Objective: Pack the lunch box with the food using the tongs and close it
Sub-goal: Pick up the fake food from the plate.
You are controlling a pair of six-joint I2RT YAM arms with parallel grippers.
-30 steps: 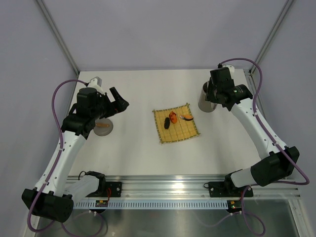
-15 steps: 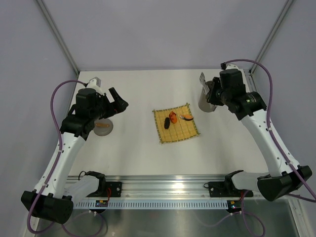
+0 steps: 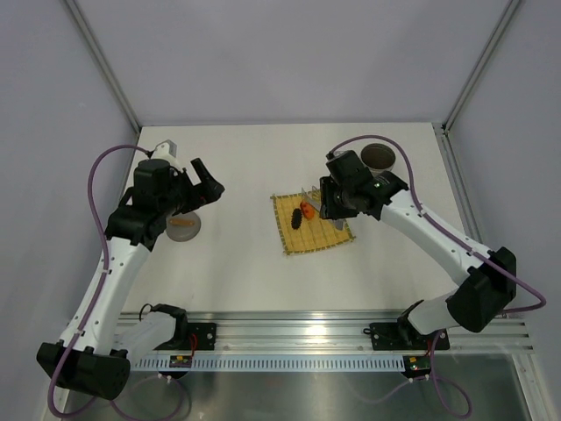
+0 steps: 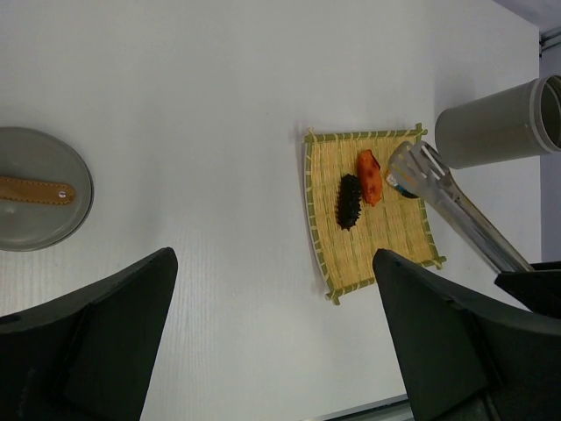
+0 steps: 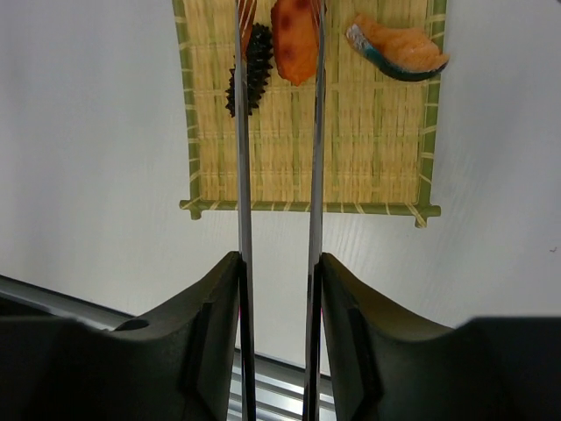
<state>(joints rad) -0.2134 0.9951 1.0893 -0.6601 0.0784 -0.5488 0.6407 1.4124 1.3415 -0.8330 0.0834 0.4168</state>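
The lunch box (image 3: 378,157) stands upright and lidless on the table (image 3: 245,272), at 1 o'clock from the mat (image 3: 320,235), its brownish inside showing. Its lid (image 3: 184,225) lies at 9 o'clock, near the wide-open, empty left claw (image 3: 203,180). The right claw (image 5: 277,263) is clamped on the tongs (image 5: 243,175), whose arms flank the orange piece (image 5: 295,39). That piece lies on the mat with a dark piece (image 5: 252,74) and a salmon slice (image 5: 399,48).

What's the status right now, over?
Left gripper open, empty. Right gripper holding tongs over the food on the mat. Lunch box open; nothing blocking it.
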